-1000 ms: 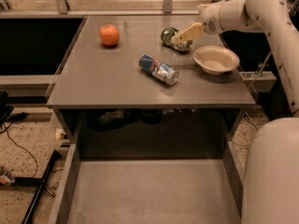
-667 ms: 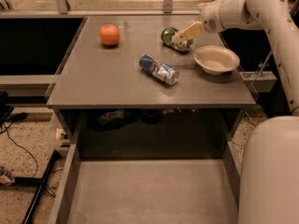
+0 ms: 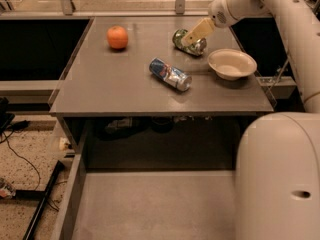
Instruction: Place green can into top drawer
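Table (image 3: 125,91) of grey metal filled the upper half of the view, with the top drawer (image 3: 150,204) pulled out wide below its front edge, flat bottom bare. The green can (image 3: 198,47) lay on its side on the tabletop, toward the back right, well apart from the drawer. The gripper (image 3: 188,38), pale and yellowish, reached in from the upper right on the white arm (image 3: 280,14) and sat directly over the can. Whether the gripper was still open above the can, spread around it or already clamped on it could not be told from this angle.

An orange (image 3: 117,37) rested at the back left. A blue-and-silver can (image 3: 170,74) lay on its side near the middle of the table, and a shallow cream bowl (image 3: 232,63) stood just right of the green can. The robot's white body (image 3: 280,179) blocked the lower right corner and part of the drawer.

As a judgement, the task was at its early stage. The drawer was open and ready, and the gripper was near the can, and the can was not lifted. Securing the grip if it was not already made, raising the can, carrying it forward past the table edge and releasing it in the drawer all remained.
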Tool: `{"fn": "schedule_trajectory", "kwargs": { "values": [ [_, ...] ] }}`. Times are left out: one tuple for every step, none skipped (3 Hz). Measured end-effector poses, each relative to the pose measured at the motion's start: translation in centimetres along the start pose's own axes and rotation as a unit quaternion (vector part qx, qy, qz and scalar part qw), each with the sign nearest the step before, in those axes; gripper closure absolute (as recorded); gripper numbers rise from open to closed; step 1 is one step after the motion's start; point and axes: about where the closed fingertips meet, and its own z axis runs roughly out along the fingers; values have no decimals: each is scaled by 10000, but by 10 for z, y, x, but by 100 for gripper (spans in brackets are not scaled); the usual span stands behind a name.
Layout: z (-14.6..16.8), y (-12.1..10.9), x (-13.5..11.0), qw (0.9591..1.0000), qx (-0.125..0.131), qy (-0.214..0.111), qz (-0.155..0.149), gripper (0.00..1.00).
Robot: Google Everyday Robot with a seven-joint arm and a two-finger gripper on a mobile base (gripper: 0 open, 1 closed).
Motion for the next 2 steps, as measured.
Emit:
{"fn": "schedule_trajectory", "kwargs": {
  "values": [
    [0,4,6,9985,-44,538,96,0],
    [4,7,18,9955,-129,895,291,0]
  ]
}}
